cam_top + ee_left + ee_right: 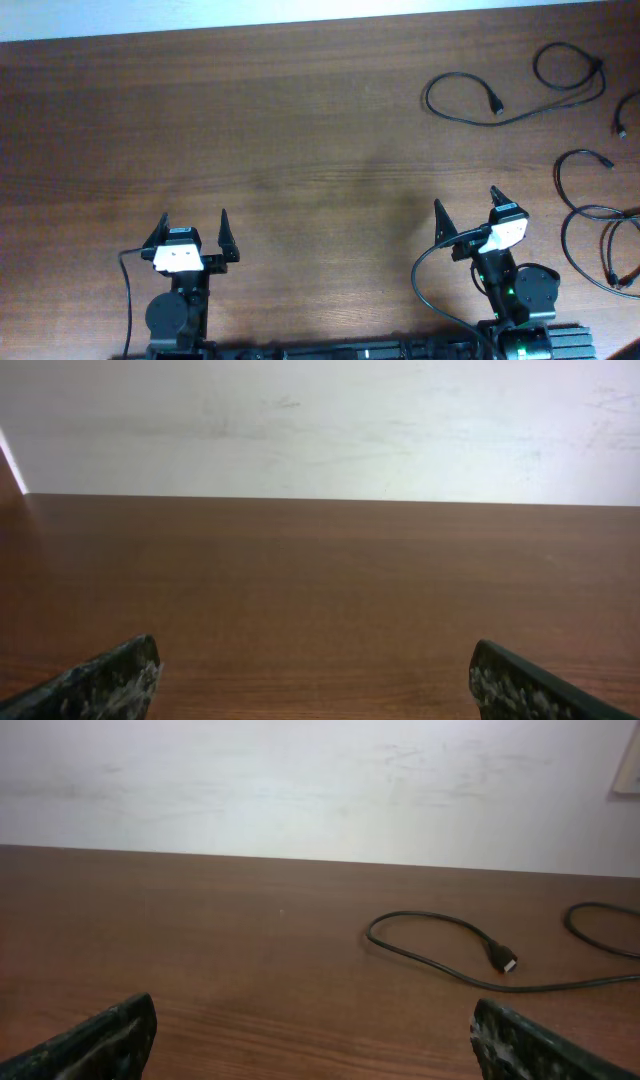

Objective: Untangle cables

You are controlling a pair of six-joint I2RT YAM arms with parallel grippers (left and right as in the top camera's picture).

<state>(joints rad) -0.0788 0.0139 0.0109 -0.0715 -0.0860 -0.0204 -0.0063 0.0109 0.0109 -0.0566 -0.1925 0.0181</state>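
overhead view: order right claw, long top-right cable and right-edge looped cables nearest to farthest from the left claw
From the left claw:
1. right claw, same near side, off to the right
2. long cable, far side, top right
3. looped cables, at the right edge, beyond the right claw

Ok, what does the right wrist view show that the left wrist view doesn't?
Only right wrist: a black cable with its plug end on the table, plus another loop of the same cable at the right edge. Only left wrist: nothing extra, just bare wood. Both: brown table, white wall, and an open, empty tool: right tool, left tool.
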